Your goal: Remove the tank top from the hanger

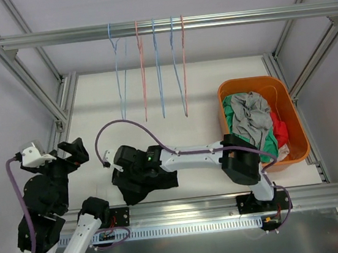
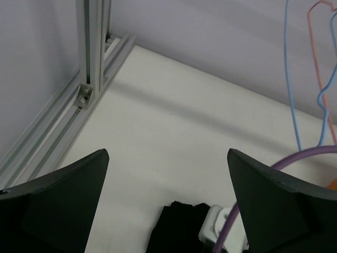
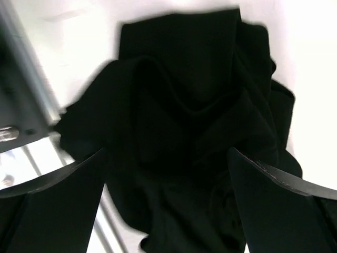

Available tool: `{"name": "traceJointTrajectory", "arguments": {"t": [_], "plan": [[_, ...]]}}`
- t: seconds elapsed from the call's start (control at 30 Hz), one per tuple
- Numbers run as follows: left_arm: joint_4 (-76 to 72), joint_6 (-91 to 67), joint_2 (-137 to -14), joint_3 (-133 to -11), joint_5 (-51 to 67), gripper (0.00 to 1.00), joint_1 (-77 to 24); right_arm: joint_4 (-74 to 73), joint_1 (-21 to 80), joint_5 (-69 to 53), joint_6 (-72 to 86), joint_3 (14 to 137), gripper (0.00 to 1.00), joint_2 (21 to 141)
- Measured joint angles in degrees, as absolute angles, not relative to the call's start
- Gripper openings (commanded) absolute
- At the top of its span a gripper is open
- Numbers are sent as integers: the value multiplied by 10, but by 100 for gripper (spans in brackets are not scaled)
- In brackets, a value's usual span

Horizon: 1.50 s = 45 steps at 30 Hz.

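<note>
Both pairs of jaws stand released, gripping nothing. From above, the right gripper [image 1: 124, 166] hides part of the black top [image 1: 146, 188], which lies crumpled on the table [image 1: 92, 105] at 6 o'clock. Its wrist view shows the folds spread below the fingers. The left gripper [image 1: 73, 152] sits at 9 o'clock, and its wrist view catches only the top's edge. Hangers [image 1: 158, 72] hang at 12 o'clock, and the bin [image 1: 247, 82] is at 3.
</note>
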<state>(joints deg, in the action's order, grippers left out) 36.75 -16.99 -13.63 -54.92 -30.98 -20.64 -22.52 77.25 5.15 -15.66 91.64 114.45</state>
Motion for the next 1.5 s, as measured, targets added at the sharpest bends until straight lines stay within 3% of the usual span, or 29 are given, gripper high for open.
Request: {"name": "traceJointTrajectory", "arguments": {"t": [0.2, 0.27, 0.3, 0.33, 0.4, 0.43, 0.63, 0.87, 1.23, 1.5], "plan": [[369, -169, -139, -490, -305, 99, -206, -238, 751, 55, -156, 921, 99, 1224], [369, -169, -142, -486, -305, 99, -206, -232, 750, 56, -150, 919, 89, 1228], [369, -168, -143, -484, -304, 99, -206, -228, 750, 57, -149, 917, 74, 1228], [369, -167, -143, -482, -303, 99, -206, -220, 751, 54, -146, 912, 43, 1227], [369, -164, -143, -479, -303, 99, -206, -195, 752, 52, -141, 892, 22, 1219], [369, -162, -143, -477, -302, 99, -206, -178, 753, 52, -138, 876, 1, 1211], [369, -156, -142, -473, -301, 98, -206, -128, 753, 35, -114, 746, 0, 1117], [369, -156, -138, -469, -300, 99, -206, -163, 771, 34, -79, 647, 0, 897], [367, -156, -137, -465, -300, 99, -206, -306, 773, 127, -51, 637, 0, 595], [367, -156, -137, -462, -300, 99, -206, -469, 720, 233, -54, 719, 0, 497]]}}
